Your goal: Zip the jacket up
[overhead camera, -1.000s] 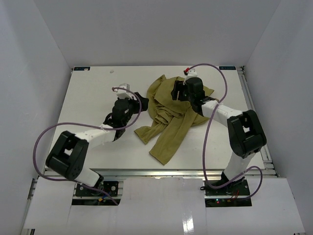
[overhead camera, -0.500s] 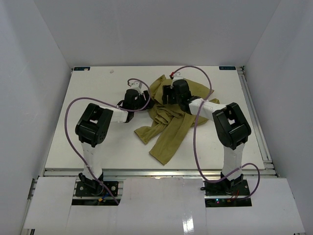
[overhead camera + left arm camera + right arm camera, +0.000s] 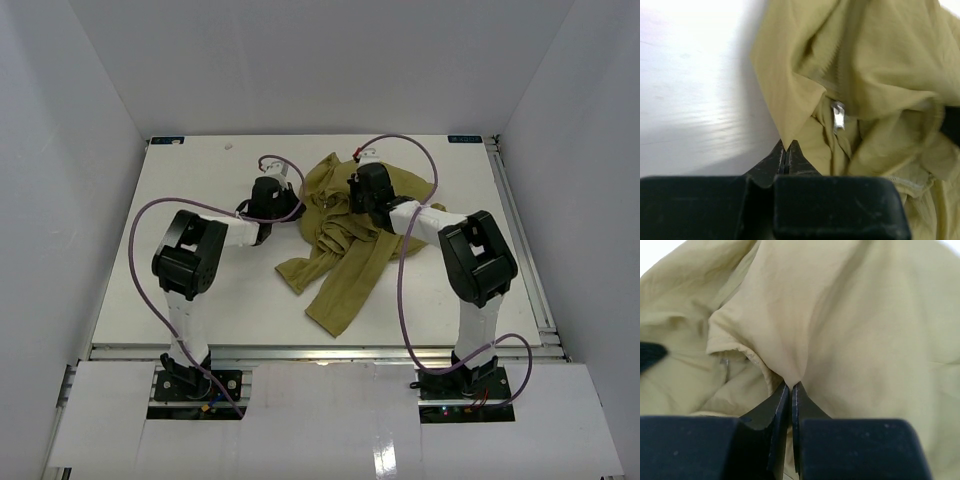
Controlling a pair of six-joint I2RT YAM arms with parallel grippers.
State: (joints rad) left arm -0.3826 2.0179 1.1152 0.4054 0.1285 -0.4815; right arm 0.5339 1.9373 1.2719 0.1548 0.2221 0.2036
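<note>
Left gripper [image 3: 785, 151] is clamped on a jacket [image 3: 875, 60] corner, right gripper [image 3: 791, 387] on a fold opposite; the zipper pull [image 3: 838, 115] lies just beyond the left one's tips (the nearer arm).

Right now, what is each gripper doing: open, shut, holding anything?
Left gripper: shut, pinching a pointed fold of the jacket.
Right gripper: shut, pinching a fold of the jacket's cloth.
</note>
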